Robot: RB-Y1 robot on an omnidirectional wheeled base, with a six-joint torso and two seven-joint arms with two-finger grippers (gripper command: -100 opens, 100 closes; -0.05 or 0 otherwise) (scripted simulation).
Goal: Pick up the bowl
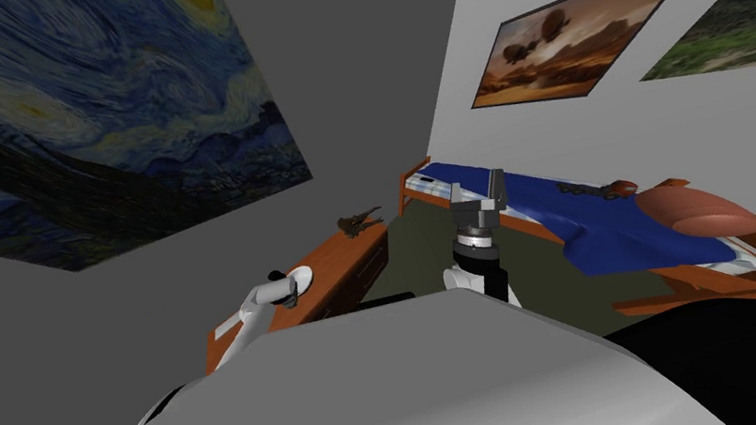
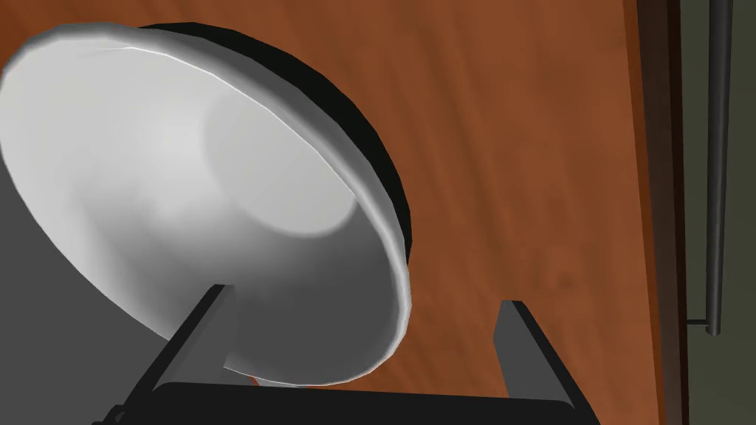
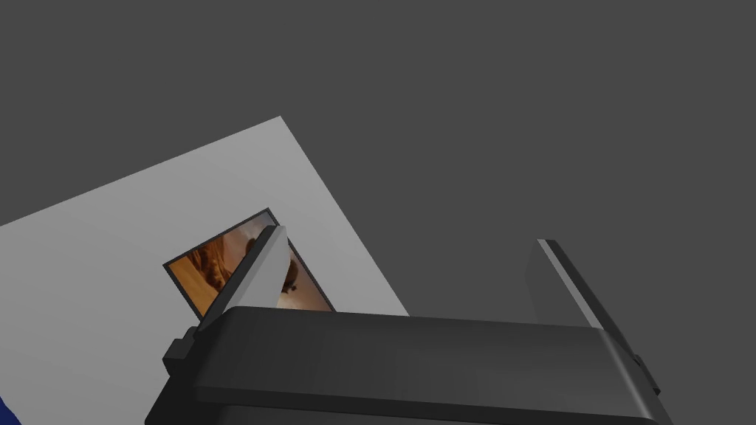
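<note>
The head camera looks steeply down, rolled. The left wrist camera sits close over the bowl [image 2: 184, 199] both share.

Smooth white bowl [image 2: 170, 184] with a soft sheen, streaky reddish-brown wood-grain tabletop [image 2: 517, 147], matt blue bedspread [image 1: 616, 229]

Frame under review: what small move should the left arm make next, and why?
Probably shut the left jaws on the rim of the bowl. They stand open, one finger inside the white bowl, the other outside it over the brown wooden top, so the rim sits between them. If contact looks shallow, easing slightly deeper first may help.
</note>
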